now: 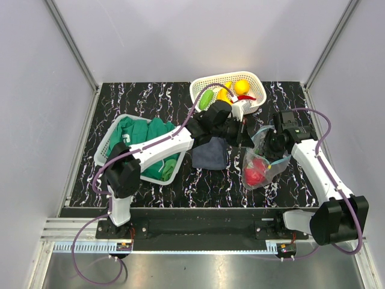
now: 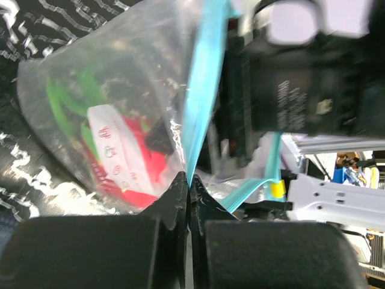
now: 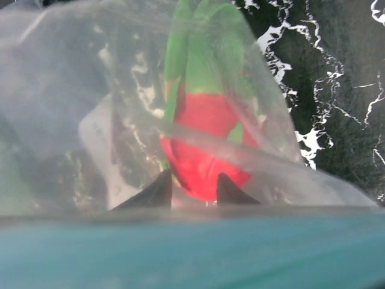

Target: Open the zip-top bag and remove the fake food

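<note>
The left end effector [image 2: 189, 186] is pressing its jaws together on the teal-blue zip strip [image 2: 201, 90] of the clear crinkly zip-top bag [image 1: 269, 158], which is lying at 4 o'clock on the black marbled bench [image 1: 144, 96] with a red-pink round toy fruit [image 3: 204, 150] inside. The right end effector [image 3: 195, 191] is showing its tips slightly apart behind the film, and it is reaching inside the bag to the fruit. Mouth-opening is seemingly done; the next move is likely calling for closing the right jaws on the fruit, then drawing it out.
</note>
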`<state>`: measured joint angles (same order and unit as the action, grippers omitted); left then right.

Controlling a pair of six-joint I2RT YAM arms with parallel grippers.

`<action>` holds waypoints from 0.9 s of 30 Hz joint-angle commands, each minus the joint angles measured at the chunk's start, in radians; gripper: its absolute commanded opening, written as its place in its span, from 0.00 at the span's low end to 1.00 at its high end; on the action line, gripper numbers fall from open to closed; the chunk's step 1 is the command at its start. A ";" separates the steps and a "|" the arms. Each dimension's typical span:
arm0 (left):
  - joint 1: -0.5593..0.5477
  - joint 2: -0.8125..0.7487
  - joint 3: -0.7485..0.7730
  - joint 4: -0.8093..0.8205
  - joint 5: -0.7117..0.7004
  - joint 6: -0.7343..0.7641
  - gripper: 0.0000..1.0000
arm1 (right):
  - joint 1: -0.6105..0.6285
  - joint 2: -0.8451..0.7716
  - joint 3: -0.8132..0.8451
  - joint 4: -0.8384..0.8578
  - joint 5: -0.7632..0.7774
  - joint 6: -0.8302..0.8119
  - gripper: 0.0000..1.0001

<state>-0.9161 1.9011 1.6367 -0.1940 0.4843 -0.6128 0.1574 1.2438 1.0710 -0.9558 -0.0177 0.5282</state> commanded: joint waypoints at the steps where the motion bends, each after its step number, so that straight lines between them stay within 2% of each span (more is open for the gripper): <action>1: -0.018 0.001 0.077 0.038 0.028 -0.021 0.00 | 0.034 0.011 0.014 0.025 0.006 0.024 0.43; 4: -0.023 0.015 0.089 0.036 0.023 -0.030 0.00 | 0.044 0.025 -0.028 0.067 -0.024 0.041 0.47; 6: -0.029 0.026 0.098 0.037 0.027 -0.030 0.00 | 0.042 0.032 -0.052 0.084 -0.030 0.041 0.59; 7: -0.030 0.029 0.101 0.036 0.025 -0.030 0.00 | 0.044 0.040 -0.075 0.098 -0.027 0.041 0.69; 10: -0.035 0.041 0.110 0.036 0.031 -0.033 0.00 | 0.044 0.051 -0.115 0.121 -0.019 0.036 0.79; 17: -0.049 0.044 0.123 0.036 0.030 -0.034 0.00 | 0.044 0.117 -0.181 0.195 -0.034 0.035 0.90; 27: -0.056 0.042 0.092 0.031 0.022 -0.024 0.00 | 0.042 0.293 -0.207 0.311 -0.013 0.004 0.99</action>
<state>-0.9623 1.9545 1.7069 -0.1940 0.4805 -0.6403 0.1917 1.4254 0.9005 -0.7094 -0.0708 0.5545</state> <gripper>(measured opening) 0.009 0.979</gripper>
